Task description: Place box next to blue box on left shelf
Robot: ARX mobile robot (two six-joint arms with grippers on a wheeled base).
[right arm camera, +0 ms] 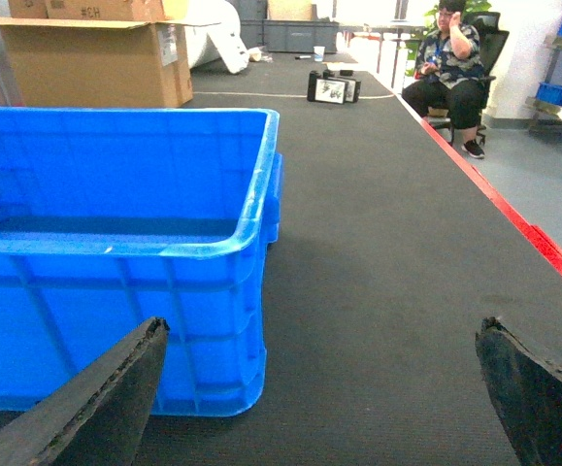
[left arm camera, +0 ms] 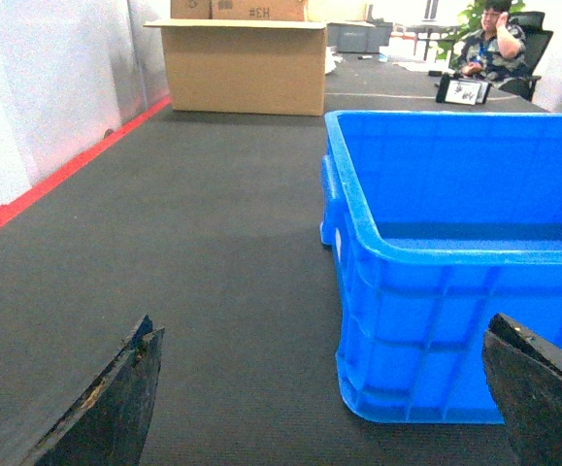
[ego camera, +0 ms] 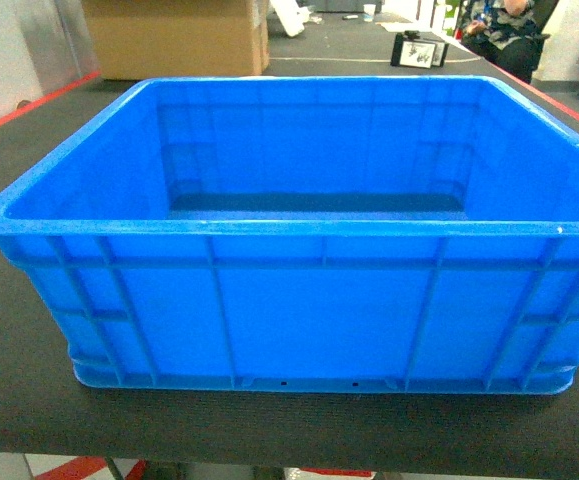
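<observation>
The empty box (ego camera: 299, 300) on the desk (ego camera: 29, 400) looked stiff, light but bulky, best lifted by its rim between the spread-open left gripper (left arm camera: 329, 388) and right gripper (right arm camera: 319, 388).

one blue crate (ego camera: 309, 300), one cardboard box (ego camera: 174, 38)

left end effector (left arm camera: 324, 388) spread wide | right end effector (right arm camera: 319, 388) spread wide

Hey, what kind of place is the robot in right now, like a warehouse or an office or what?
Probably a warehouse-style workshop or test lab. A blue crate sits on a long dark mat edged with red tape, a big cardboard box stands behind it, and a seated person is at the far end.
</observation>
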